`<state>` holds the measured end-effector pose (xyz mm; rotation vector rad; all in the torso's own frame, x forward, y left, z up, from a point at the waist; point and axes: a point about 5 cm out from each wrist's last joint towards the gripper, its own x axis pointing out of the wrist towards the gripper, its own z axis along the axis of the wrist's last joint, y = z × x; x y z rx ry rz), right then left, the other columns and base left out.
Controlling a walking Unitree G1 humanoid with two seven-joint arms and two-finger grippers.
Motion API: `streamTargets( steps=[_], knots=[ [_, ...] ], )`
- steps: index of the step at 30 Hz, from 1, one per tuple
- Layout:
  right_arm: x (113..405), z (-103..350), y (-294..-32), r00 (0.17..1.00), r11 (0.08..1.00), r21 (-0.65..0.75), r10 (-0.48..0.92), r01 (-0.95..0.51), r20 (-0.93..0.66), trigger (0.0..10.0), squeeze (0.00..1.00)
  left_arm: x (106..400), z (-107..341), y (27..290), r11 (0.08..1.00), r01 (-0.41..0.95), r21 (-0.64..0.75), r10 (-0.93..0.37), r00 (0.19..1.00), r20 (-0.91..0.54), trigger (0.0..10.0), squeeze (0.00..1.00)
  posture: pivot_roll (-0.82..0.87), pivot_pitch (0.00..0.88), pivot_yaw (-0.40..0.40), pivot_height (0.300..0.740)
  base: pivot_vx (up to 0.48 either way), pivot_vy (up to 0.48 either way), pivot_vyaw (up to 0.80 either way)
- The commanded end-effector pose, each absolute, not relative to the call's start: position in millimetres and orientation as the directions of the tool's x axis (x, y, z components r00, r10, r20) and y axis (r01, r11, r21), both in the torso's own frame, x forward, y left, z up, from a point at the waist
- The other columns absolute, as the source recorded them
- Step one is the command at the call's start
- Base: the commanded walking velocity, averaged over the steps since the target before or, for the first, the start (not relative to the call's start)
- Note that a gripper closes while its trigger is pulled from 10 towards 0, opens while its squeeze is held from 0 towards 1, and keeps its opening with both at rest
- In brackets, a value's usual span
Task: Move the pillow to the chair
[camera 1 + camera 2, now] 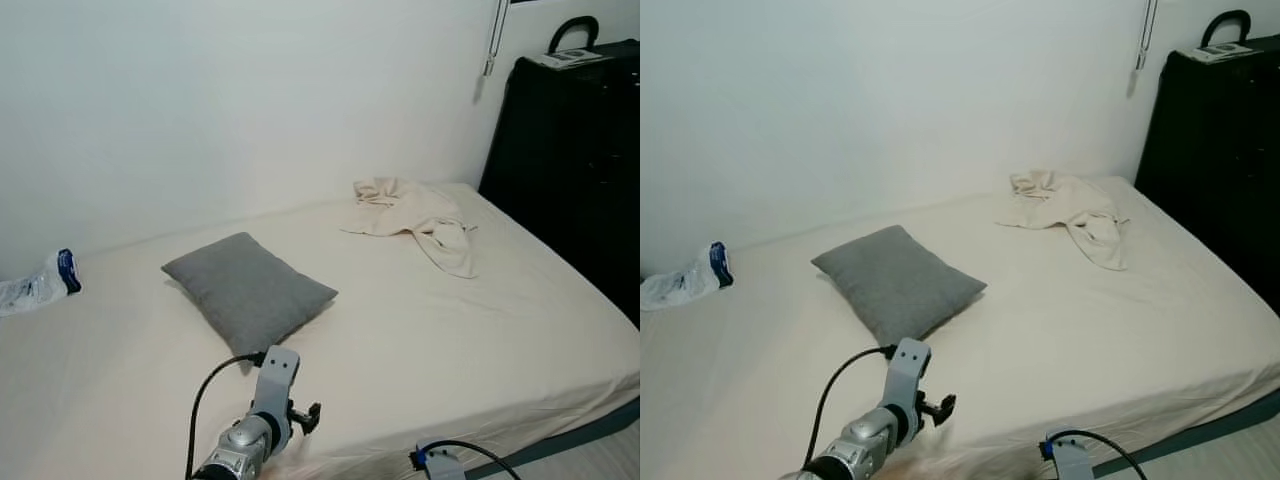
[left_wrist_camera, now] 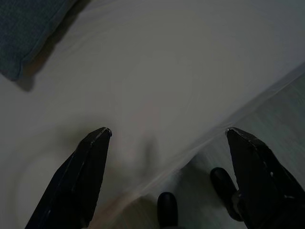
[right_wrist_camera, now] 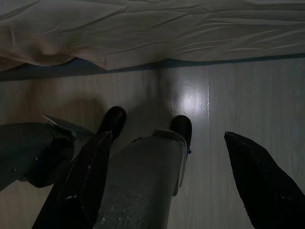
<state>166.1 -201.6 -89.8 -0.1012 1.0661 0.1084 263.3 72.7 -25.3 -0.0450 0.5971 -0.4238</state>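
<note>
While left hand (image 2: 167, 136) gapes, pillow (image 1: 248, 290) rests on bed (image 1: 480, 330).

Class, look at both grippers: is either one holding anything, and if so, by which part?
Nothing is held. The left gripper hangs open above the bed, short of the pillow. The right gripper is open over the floor.
</note>
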Motion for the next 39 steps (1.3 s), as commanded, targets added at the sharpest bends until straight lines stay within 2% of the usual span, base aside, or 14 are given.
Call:
streamTargets(
  steps=[1, 7, 12, 15, 20, 26, 30, 39],
  knots=[
    [167.3, -89.8, -198.4, 0.490, 0.992, -0.022, 0.041, -0.122, -0.871, 10.0, 0.00, 259.5, -30.5, 81.0, 0.925, 0.344, -0.161, -0.373, 0.740, -0.560, 10.0, 0.00, -0.11, 0.000, 0.072, 0.740, 0.000, 0.000, 0.77],
    [169.1, -88.8, -199.6, 0.492, 0.990, -0.034, 0.038, -0.137, -0.870, 10.0, 0.00, 259.6, -30.1, 79.3, 0.923, 0.349, -0.164, -0.378, 0.738, -0.559, 10.0, 0.00, -0.12, 0.000, 0.069, 0.740, 0.000, 0.000, 0.72],
    [170.1, -88.3, -201.6, 0.494, 0.991, -0.045, 0.021, -0.122, -0.869, 10.0, 0.00, 258.8, -29.8, 75.4, 0.916, 0.362, -0.173, -0.394, 0.732, -0.556, 10.0, 0.00, -0.12, 0.000, 0.073, 0.740, 0.000, 0.000, 0.00],
    [170.3, -88.0, -200.3, 0.500, 0.993, -0.014, 0.046, -0.116, -0.865, 10.0, 0.00, 258.3, -29.9, 74.0, 0.911, 0.376, -0.168, -0.402, 0.728, -0.556, 10.0, 0.00, -0.12, 0.000, 0.075, 0.740, 0.000, -0.425, 0.00],
    [170.9, -88.0, -198.9, 0.498, 0.989, -0.028, 0.048, -0.145, -0.866, 10.0, 0.00, 258.1, -30.4, 74.9, 0.915, 0.365, -0.170, -0.395, 0.729, -0.559, 10.0, 0.00, -0.12, 0.000, 0.078, 0.740, 0.000, -0.480, 0.74],
    [171.7, -88.0, -197.5, 0.499, 0.988, -0.039, 0.041, -0.150, -0.866, 10.0, 0.00, 259.8, -29.9, 78.1, 0.923, 0.343, -0.175, -0.380, 0.737, -0.559, 10.0, 0.00, -0.12, 0.000, 0.079, 0.740, 0.000, 0.000, 0.76],
    [167.9, -90.0, -199.3, 0.468, 0.990, -0.051, 0.016, -0.128, -0.884, 10.0, 0.00, 259.4, -30.4, 79.0, 0.924, 0.342, -0.173, -0.378, 0.736, -0.562, 10.0, 0.00, -0.12, 0.000, 0.080, 0.740, 0.000, 0.000, 0.00],
    [166.3, -90.4, -201.9, 0.468, 0.994, -0.053, -0.004, -0.091, -0.884, 10.0, 0.00, 258.2, -30.4, 75.5, 0.915, 0.356, -0.189, -0.398, 0.728, -0.558, 10.0, 0.00, -0.12, 0.000, 0.080, 0.740, 0.000, 0.000, 0.00]
  ],
)
